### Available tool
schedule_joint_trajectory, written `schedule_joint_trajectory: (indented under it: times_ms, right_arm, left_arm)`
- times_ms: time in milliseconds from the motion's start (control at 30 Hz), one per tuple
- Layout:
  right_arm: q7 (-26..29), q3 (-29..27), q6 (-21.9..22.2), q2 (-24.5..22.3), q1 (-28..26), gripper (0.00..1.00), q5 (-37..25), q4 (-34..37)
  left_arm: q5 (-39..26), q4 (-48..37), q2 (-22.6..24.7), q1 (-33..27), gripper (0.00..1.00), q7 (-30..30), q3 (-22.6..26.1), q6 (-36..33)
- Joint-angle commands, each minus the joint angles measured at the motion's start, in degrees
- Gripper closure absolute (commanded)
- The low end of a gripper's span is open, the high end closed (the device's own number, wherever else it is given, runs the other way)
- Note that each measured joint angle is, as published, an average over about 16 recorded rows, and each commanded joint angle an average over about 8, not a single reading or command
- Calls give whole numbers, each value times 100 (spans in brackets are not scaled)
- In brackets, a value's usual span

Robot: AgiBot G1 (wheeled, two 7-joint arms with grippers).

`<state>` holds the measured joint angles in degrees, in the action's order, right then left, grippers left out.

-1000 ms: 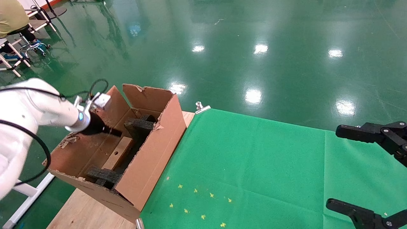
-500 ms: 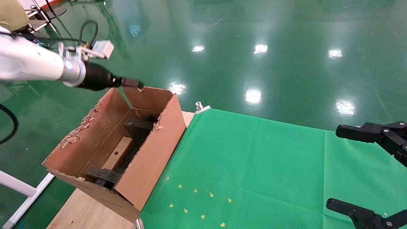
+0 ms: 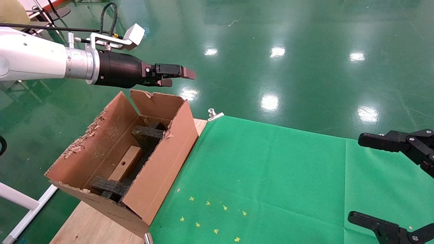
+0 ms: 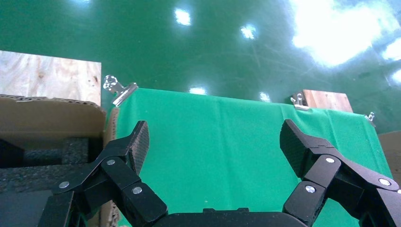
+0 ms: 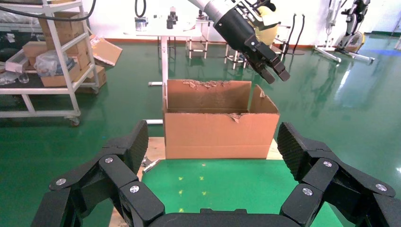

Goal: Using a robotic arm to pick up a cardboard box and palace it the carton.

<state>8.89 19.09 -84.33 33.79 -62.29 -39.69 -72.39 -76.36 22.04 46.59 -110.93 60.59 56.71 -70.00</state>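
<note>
We see the left pincer (image 3: 176, 75) on the robotic arm (image 3: 40, 62) hovering above the far end of the carton (image 3: 159, 169), clear of its torn flaps and holding nothing; the left wrist view shows its fingers (image 4: 135, 146) spread wide over the green cloth (image 3: 271, 176). The cardboard box (image 3: 126, 163) lies flat on the floor of the carton, its round hole facing up, between two black foam blocks (image 3: 147, 133). The carton stands at the left edge of the counter (image 3: 88, 227), partly on bare wood. The right pincer (image 3: 393, 179) waits at the right side over the cloth, its fingers (image 5: 132, 146) spread apart and empty.
</note>
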Motion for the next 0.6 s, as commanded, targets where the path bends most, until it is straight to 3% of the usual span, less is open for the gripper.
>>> schedule_joint_trajectory:
  times_ms: [33, 300, 600]
  right_arm:
    - [0, 0, 1, 0, 0, 0, 1, 1]
    - [0, 0, 1, 0, 0, 0, 0, 0]
    - [-1, 1, 1, -1, 0, 0, 1, 1]
  left_arm:
    - [160, 149, -54, 55, 0, 89, -78, -108]
    - [127, 159, -36, 155, 0, -101, -118, -61]
    - [594, 852, -194, 811, 0, -762, -664, -276]
